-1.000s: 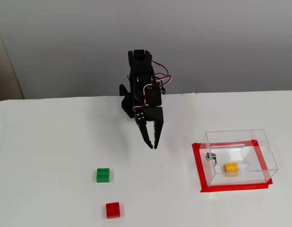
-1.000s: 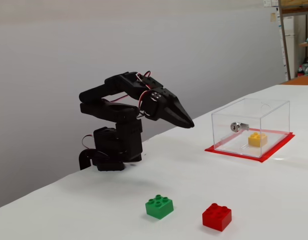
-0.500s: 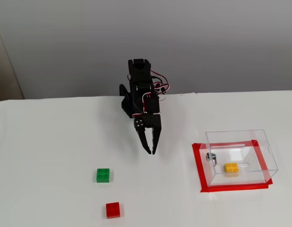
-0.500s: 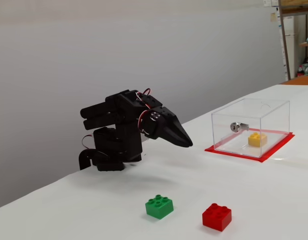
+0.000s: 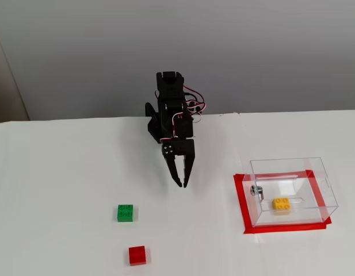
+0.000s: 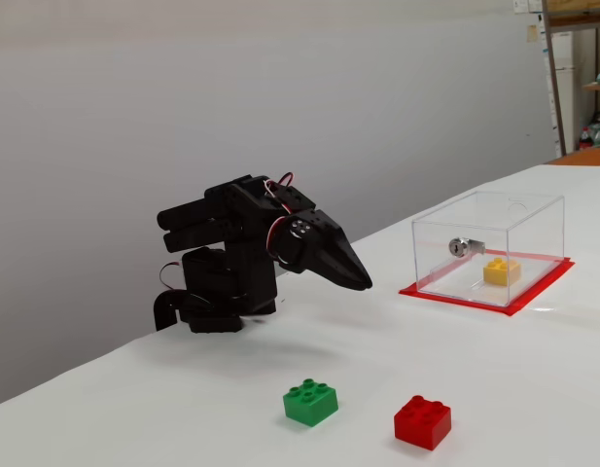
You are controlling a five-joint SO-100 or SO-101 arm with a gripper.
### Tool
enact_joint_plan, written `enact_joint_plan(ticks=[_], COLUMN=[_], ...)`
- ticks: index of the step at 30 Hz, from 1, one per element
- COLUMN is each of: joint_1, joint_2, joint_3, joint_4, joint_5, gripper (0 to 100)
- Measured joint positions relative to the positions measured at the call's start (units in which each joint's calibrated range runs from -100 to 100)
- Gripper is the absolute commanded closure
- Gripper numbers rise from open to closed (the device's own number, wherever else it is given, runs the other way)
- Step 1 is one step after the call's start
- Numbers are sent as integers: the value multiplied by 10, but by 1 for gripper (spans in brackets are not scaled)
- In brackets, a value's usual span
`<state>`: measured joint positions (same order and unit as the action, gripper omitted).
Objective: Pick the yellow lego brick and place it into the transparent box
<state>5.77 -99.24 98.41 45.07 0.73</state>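
The yellow lego brick (image 5: 281, 204) (image 6: 501, 270) lies on the floor inside the transparent box (image 5: 292, 192) (image 6: 488, 248), which stands on a red taped patch at the right in both fixed views. My black gripper (image 5: 180, 184) (image 6: 365, 283) hangs above the white table, well left of the box and folded back close to the arm's base. Its fingers meet at the tips with nothing between them.
A green brick (image 5: 125, 213) (image 6: 310, 401) and a red brick (image 5: 137, 255) (image 6: 422, 421) lie on the white table (image 5: 62, 190) in front of the arm. A small metal fitting (image 5: 256, 190) sits on the box's left wall.
The arm has folded back toward its base and the gripper has dropped lower and tilted downward. The bricks and the box have not moved.
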Motion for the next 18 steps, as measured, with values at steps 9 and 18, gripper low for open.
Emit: enact_joint_plan(ticks=[9, 18], joint_1=[0, 0], joint_2=[0, 0], joint_3=[0, 0], joint_4=[54, 54], joint_5=[0, 0], gripper=[98, 98])
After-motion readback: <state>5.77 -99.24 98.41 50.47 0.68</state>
